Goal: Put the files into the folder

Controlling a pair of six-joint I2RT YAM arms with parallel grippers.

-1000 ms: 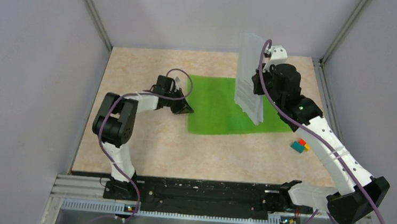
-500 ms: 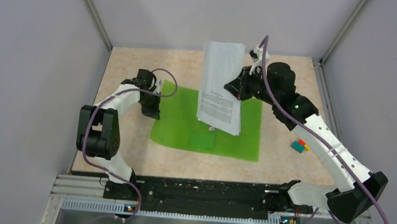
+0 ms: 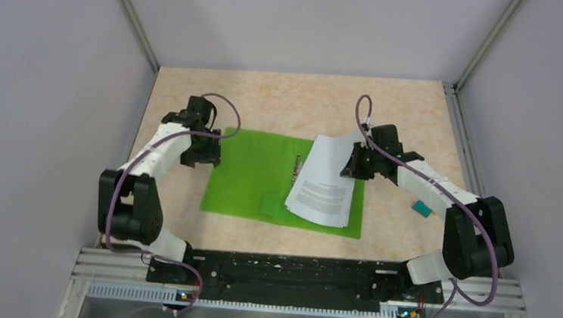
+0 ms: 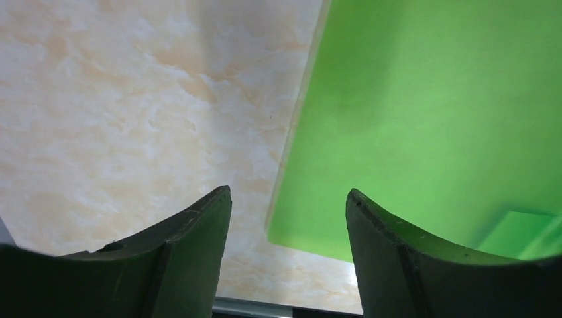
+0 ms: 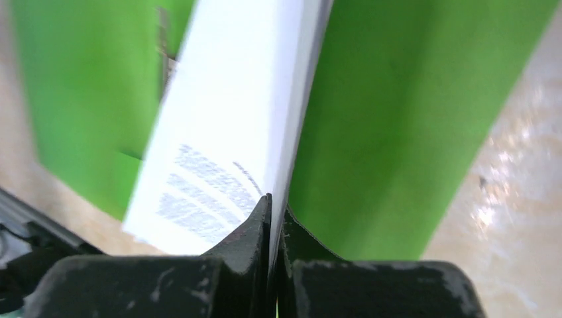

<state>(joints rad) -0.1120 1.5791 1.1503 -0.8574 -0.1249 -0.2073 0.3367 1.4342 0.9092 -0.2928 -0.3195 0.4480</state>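
Files are being lowered onto the folder (image 3: 250, 179), right hand (image 3: 347, 169) grasping their 2 o'clock edge; left hand (image 3: 205, 156) released.

The left arm (image 3: 160, 143) and right arm (image 3: 434, 183) are wearing white shells over their links, with bulky black housings (image 3: 132, 208) sitting at the joints. A purple cable (image 3: 220, 110) is running along each arm. The left gripper (image 4: 288, 199) is showing two broad, dark, curved fingers (image 4: 189, 245); the right gripper (image 5: 275, 204) is showing black fingers (image 5: 232, 268) carrying pale scuffs.
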